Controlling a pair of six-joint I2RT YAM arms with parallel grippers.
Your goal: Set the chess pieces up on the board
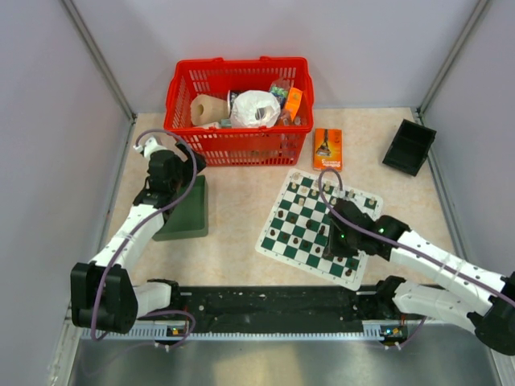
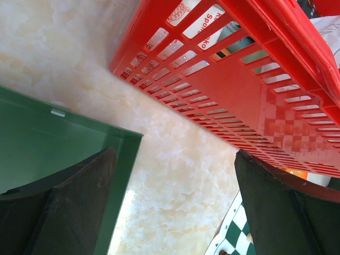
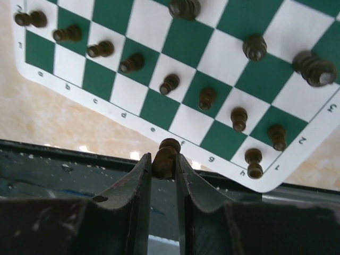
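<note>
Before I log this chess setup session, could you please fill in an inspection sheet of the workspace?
Surface: beige marbled table, no spills seen.
Job's things: board lies skewed; pawns in a row along one edge, other dark pieces behind.
Clutter: red basket of oddments, orange box, black tray, green tray.
Grippers: left gripper open and empty; right gripper shut on a dark piece.
Cables: purple cables along both arms.
Surroundings: grey walls; metal corner posts; metal rail and black strip along the front.

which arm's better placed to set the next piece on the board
Right. The right gripper is shut on a dark piece at the board edge. The left gripper is open and empty, off by the green tray and basket.
</note>
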